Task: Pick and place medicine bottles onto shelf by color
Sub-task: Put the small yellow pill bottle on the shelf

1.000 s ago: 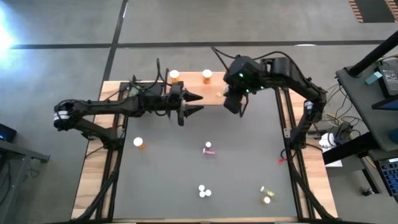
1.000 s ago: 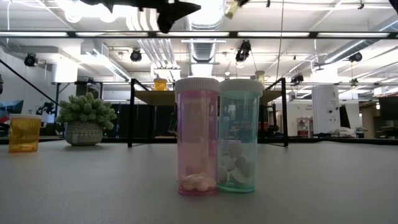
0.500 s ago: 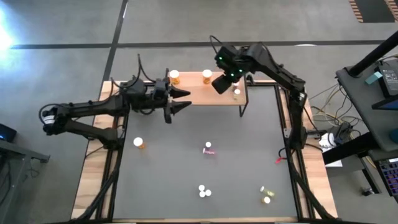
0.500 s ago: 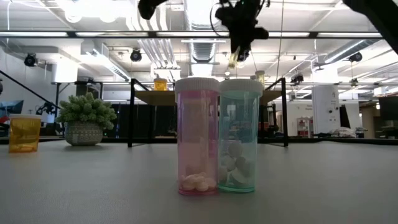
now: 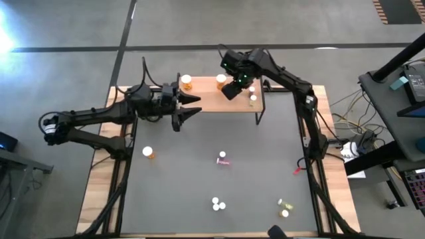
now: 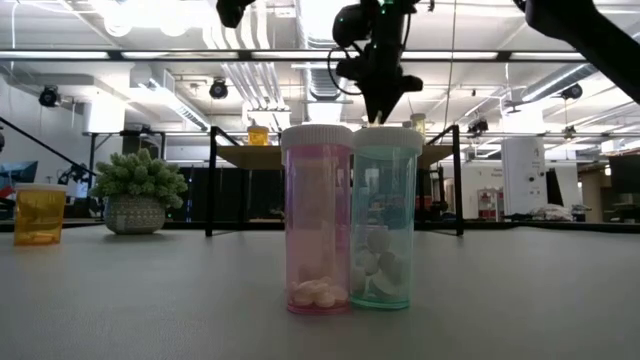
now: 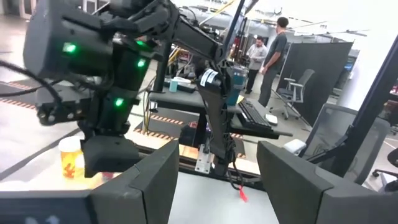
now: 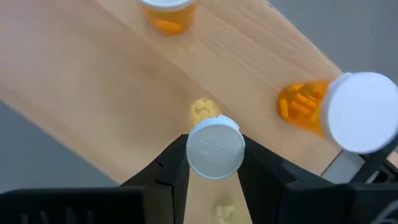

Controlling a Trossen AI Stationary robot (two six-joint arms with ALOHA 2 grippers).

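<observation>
Yellow-green bottle (image 8: pixel 214 147) pinched in right end effector (image 8: pixel 214 163) over shelf (image 8: pixel 93 81), body mostly hidden; left end effector (image 5: pixel 192 106) released.

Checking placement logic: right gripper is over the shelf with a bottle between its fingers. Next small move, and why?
Probably lower a little, then open. The right gripper has its fingers on a yellow-green bottle upright above the shelf, clear of the orange bottles. Whether its base touches the wood can't be seen. The left gripper waits open beside the shelf.

Bottles: 4 on shelf (image 5: pixel 212 98), 8 on worktop (image 5: pixel 265 172), maybe more hidden; 1 plant (image 6: pixel 138 190); 2 arms.
</observation>
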